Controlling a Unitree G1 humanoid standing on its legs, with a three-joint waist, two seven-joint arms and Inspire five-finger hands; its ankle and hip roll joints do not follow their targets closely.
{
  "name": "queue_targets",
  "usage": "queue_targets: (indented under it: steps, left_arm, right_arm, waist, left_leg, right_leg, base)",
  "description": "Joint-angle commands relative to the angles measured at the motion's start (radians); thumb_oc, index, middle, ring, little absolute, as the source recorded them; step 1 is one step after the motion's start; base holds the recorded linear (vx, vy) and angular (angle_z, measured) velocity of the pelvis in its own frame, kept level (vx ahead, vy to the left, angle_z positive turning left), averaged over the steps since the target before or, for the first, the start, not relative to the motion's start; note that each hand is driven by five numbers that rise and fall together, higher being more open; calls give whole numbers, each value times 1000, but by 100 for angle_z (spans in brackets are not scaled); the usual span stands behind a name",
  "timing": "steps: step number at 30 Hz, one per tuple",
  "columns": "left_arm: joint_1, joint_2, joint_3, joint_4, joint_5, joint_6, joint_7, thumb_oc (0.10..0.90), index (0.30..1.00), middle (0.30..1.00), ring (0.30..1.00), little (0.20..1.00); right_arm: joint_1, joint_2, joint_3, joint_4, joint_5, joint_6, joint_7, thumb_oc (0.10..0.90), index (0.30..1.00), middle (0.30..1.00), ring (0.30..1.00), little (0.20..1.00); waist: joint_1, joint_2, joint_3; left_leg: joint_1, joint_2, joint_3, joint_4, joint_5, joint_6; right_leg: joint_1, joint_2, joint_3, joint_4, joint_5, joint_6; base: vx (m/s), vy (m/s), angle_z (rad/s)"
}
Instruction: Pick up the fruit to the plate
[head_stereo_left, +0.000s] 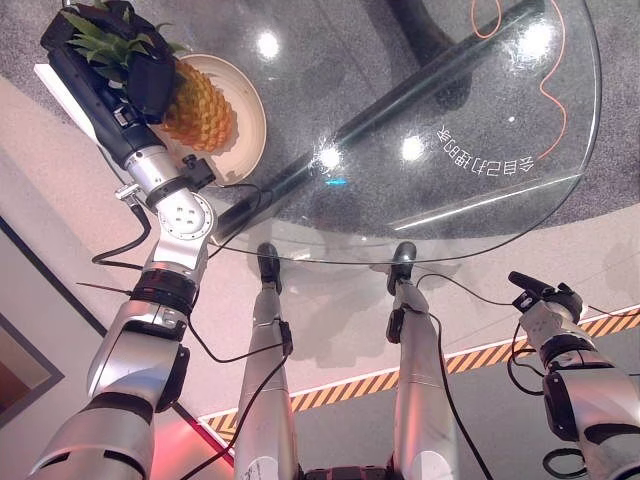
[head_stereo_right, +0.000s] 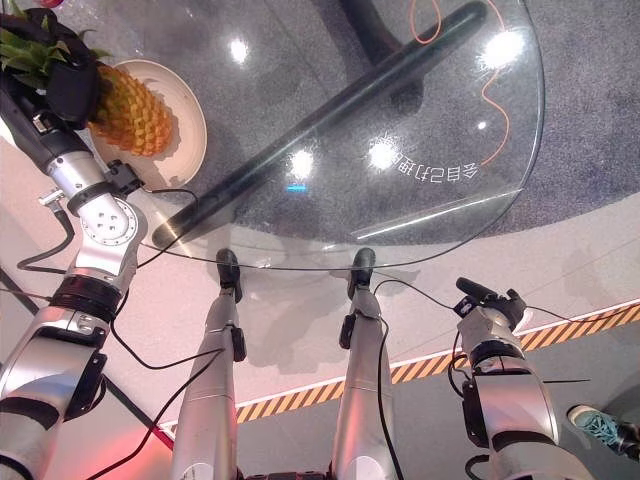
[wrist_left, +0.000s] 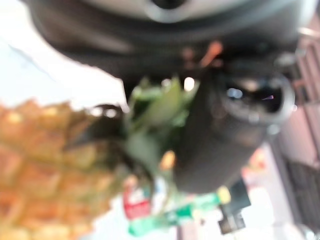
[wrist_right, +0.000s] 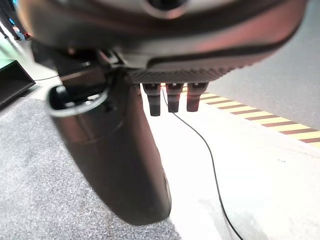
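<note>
Fruit: pineapple (head_stereo_left: 200, 108), standing upright on the plate (head_stereo_left: 250, 120), crown end up at the left hand, body end down toward the centre of the plate.
Plate: cream, round, set near the left rim of the glass counter (head_stereo_left: 480, 110); close to the edge, judged so as to stay inside the left arm's reach.
Left hand (head_stereo_left: 140, 75): over the leafy crown, dark fingers wrapped about the crown and the top of the fruit; left wrist view confirms thumb (wrist_left: 220, 145) pressed against green leaves, orange skin just beside.
Reason for grip: crown end judged the narrowest part and thus the easiest for the fingers to close round; body too wide for a full wrap.
Contact with plate: fruit appears to rest on the plate; whether weight is fully borne by the plate, not determinable.
Stage: placement judged all but complete; release not yet made.
Right hand (head_stereo_right: 490, 298): low at the robot's right side, off the counter, well apart from fruit and plate; fingers spread wide in the right wrist view (wrist_right: 172, 97), with nothing inside.
Reason for right arm position: idle, kept clear of the working side.
Risk: round fruit on a shallow plate near the counter edge, liable to tip over on release.
Floor: striped hazard tape (head_stereo_left: 380, 382) below the counter.
</note>
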Motion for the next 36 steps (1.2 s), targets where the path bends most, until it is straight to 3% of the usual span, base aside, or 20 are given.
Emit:
queue_targets:
  steps: [1, 2, 5, 6, 9, 25, 36]
  left_arm:
    - [-149, 75, 25, -17, 45, -81, 22, 193, 380, 380, 380, 293]
    - [-151, 77, 25, -17, 41, -82, 20, 369, 531, 531, 531, 469]
    - [-153, 76, 21, -13, 38, -83, 19, 440, 592, 592, 592, 540]
    - [-155, 76, 21, -14, 40, -84, 21, 572, 705, 705, 705, 672]
    - [-150, 75, 21, -15, 39, -88, 23, 591, 721, 721, 721, 691]
    - [-129, 70, 35, -26, 44, -104, 29, 490, 634, 634, 634, 590]
    - [-102, 72, 48, -41, 50, -126, 14, 520, 660, 660, 660, 620]
  right_arm:
    - [39, -43, 45, 24, -27, -40, -51, 800, 900, 900, 900, 900]
    - [36, -45, 43, 21, -29, -38, -53, 800, 900, 900, 900, 900]
    - [36, -46, 45, 19, -29, -38, -54, 800, 900, 900, 900, 900]
    - [35, -44, 45, 17, -29, -41, -56, 800, 900, 900, 900, 900]
    - [35, -43, 46, 14, -28, -41, -61, 800, 900, 900, 900, 900]
    - [38, -40, 42, 14, -25, -54, -67, 800, 900, 900, 900, 900]
    - [39, -39, 40, 15, -20, -59, -67, 800, 900, 900, 900, 900]
  waist:
    - [27, -31, -23]
    - [26, -32, -23]
    - [26, -31, -23]
    - [26, -31, -23]
    - [28, -31, -23]
    - [37, -36, -23]
    - [46, -37, -23]
  left_leg:
    - [-6, -26, 17, 123, -141, 37]
    - [-12, -28, 17, 120, -132, 38]
    - [-5, -26, 18, 122, -141, 36]
    - [-11, -28, 18, 120, -133, 38]
    - [-5, -28, 17, 123, -143, 37]
    - [-13, -25, 13, 134, -147, 37]
    - [-22, -31, 7, 142, -145, 40]
  right_leg:
    - [54, 61, -44, -86, 11, -31]
    - [48, 60, -44, -89, 18, -32]
    - [54, 59, -45, -88, 11, -30]
    - [48, 58, -45, -90, 18, -32]
    - [55, 59, -46, -88, 9, -31]
    - [52, 56, -53, -82, 10, -29]
    - [48, 52, -60, -80, 16, -29]
  base:
    - [0, 0, 0]
    - [0, 0, 0]
    - [0, 0, 0]
    - [0, 0, 0]
    - [0, 0, 0]
    - [-2, 0, 0]
    - [0, 0, 0]
